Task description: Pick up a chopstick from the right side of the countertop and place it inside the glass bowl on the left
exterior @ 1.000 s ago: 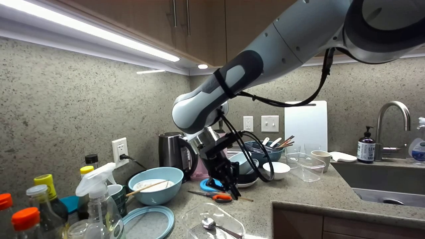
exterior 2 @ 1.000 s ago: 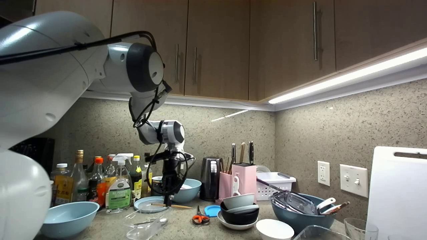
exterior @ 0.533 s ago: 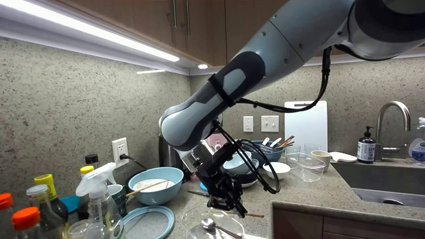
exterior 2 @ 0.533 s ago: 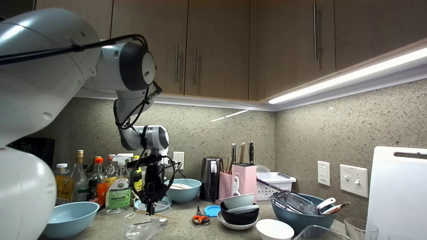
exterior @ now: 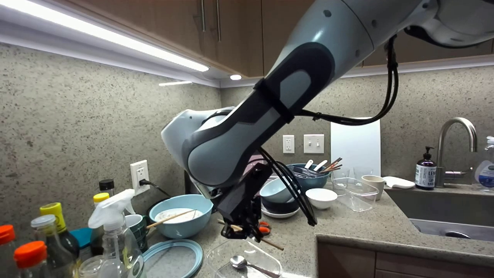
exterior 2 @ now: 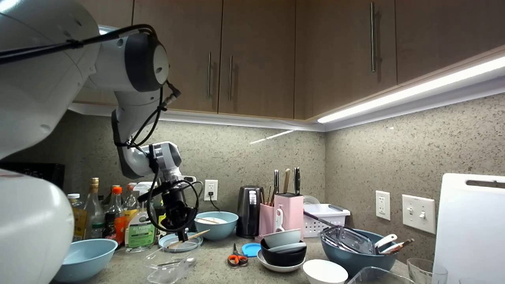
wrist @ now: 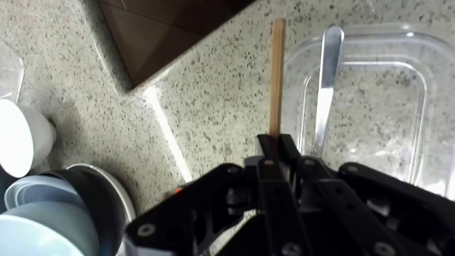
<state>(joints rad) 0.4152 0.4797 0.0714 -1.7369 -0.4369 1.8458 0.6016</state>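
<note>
My gripper (wrist: 273, 140) is shut on a wooden chopstick (wrist: 277, 78), which sticks out past the fingertips. In both exterior views the gripper (exterior: 252, 233) (exterior 2: 182, 236) holds the chopstick (exterior: 273, 244) (exterior 2: 200, 233) a little above the speckled countertop (exterior: 301, 220), beside and partly over a clear rectangular container (exterior: 279, 260) with a spoon (exterior: 239, 261) in it. A light blue bowl (exterior: 181, 229) with white contents and another chopstick across it stands left of the gripper. Another light blue bowl (exterior 2: 85, 252) stands at far left in an exterior view. I cannot tell which bowl is glass.
Bottles and a spray bottle (exterior: 112, 235) stand at the left. A round blue-rimmed lid (exterior: 173, 266) lies near the container. Orange-handled scissors (exterior 2: 237, 259), stacked bowls (exterior 2: 282, 256), a white bowl (exterior 2: 325, 272) and a kettle (exterior 2: 249, 211) are to the right. The counter edge (wrist: 124, 83) is near.
My gripper has moved left in an exterior view, carrying the chopstick, which has turned and now slants. The clear container and spoon have shifted slightly.
</note>
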